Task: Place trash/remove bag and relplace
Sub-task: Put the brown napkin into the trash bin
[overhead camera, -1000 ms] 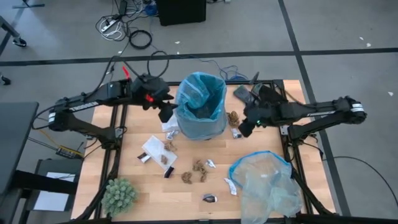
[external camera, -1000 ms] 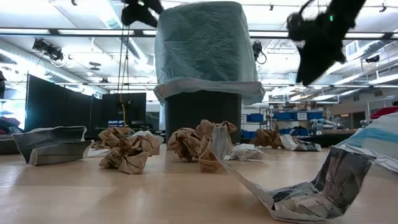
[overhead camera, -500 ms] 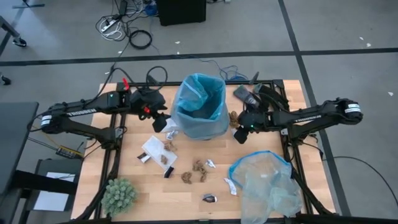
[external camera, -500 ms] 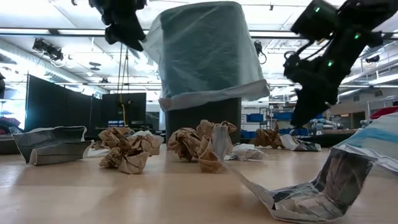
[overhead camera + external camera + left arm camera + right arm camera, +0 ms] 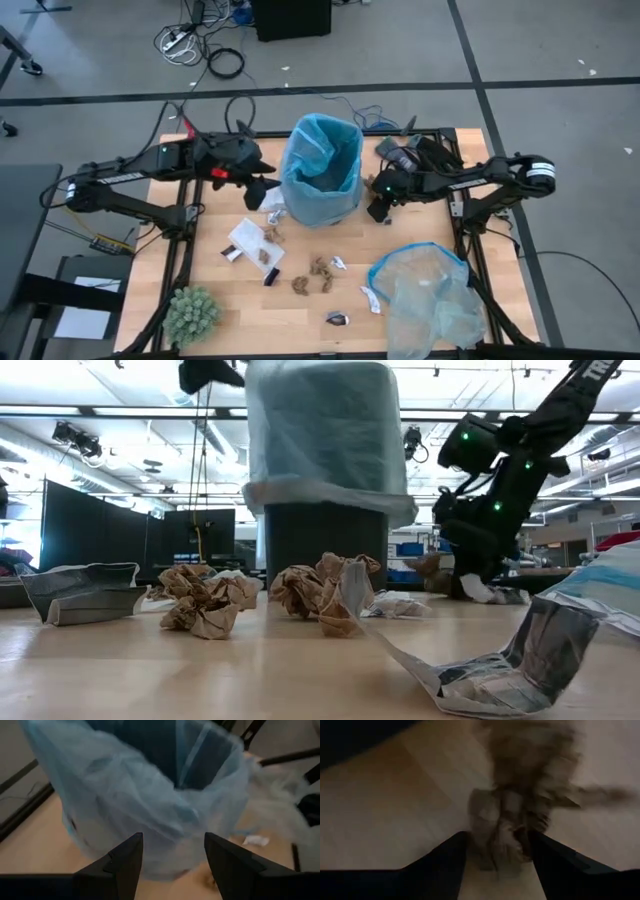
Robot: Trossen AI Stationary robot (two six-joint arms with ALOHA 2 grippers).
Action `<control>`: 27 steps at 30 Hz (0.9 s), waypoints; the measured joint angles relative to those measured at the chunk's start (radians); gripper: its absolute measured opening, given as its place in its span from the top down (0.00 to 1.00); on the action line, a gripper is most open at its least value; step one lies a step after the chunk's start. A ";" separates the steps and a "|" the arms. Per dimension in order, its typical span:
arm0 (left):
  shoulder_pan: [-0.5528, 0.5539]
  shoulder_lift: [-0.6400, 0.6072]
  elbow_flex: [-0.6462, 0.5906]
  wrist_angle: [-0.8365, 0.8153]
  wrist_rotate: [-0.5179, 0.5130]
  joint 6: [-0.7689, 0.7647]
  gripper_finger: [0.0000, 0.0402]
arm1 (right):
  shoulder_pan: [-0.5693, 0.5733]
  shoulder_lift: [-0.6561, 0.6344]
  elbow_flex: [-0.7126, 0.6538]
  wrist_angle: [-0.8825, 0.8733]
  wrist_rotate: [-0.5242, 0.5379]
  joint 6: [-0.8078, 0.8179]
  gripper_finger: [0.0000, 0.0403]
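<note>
A dark bin lined with the thin, crinkly sky-blue plastic bag [image 5: 324, 170] stands at the far middle of the pale wooden table [image 5: 215, 300], the liner folded over its rim and hanging partway down its sides. The left gripper [image 5: 262, 190] hovers just beside the bin's left side, its two dark fingers [image 5: 131, 865] parted with nothing between them, the bag close ahead of them. The right gripper [image 5: 378, 208] is down at the table just right of the bin, its fingers [image 5: 445, 865] spread wide on either side of a crumpled brown paper wad [image 5: 512, 827] and not closed on it. More trash, brown wads [image 5: 320, 270] and white paper scraps [image 5: 244, 238], lies scattered nearer. A paler clear plastic bag with a blue rim [image 5: 428, 295] lies at the near right, and a green spiky ball [image 5: 191, 312] sits at the near left.
</note>
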 joint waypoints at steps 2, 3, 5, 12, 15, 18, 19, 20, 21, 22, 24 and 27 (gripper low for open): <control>0.000 0.000 0.025 -0.003 0.000 -0.007 0.44 | 0.000 0.020 0.000 -0.004 -0.012 0.022 0.56; 0.000 0.000 0.036 -0.005 0.000 -0.006 0.44 | 0.005 0.022 0.000 -0.012 -0.014 0.037 0.60; 0.000 0.000 0.056 -0.020 -0.006 -0.008 0.44 | 0.013 0.016 0.000 -0.024 -0.014 0.062 0.69; 0.003 0.000 0.114 -0.180 -0.216 -0.097 0.44 | 0.034 -0.111 -0.006 -0.075 -0.065 0.133 0.98; 0.010 0.000 0.132 -0.229 -0.230 -0.115 0.44 | 0.048 -0.213 -0.004 -0.094 -0.059 0.167 0.99; 0.010 0.000 0.136 -0.280 -0.231 -0.113 0.44 | 0.065 -0.326 -0.005 -0.129 -0.026 0.212 1.00; 0.010 0.000 0.136 -0.300 -0.232 -0.109 0.44 | 0.069 -0.367 -0.004 -0.130 -0.013 0.223 1.00; 0.010 0.000 0.136 -0.318 -0.237 -0.094 0.44 | 0.073 -0.408 0.002 -0.138 0.003 0.231 1.00; 0.010 0.000 0.136 -0.336 -0.242 -0.062 0.44 | 0.078 -0.444 0.008 -0.154 0.019 0.236 1.00; 0.010 0.000 0.136 -0.351 -0.244 -0.028 0.44 | 0.082 -0.478 0.018 -0.173 0.037 0.236 1.00; 0.010 0.000 0.136 -0.373 -0.244 -0.011 0.44 | 0.091 -0.546 0.047 -0.187 0.077 0.224 1.00; 0.008 0.001 0.136 -0.379 -0.233 -0.063 0.44 | 0.097 -0.629 0.105 -0.183 0.132 0.190 1.00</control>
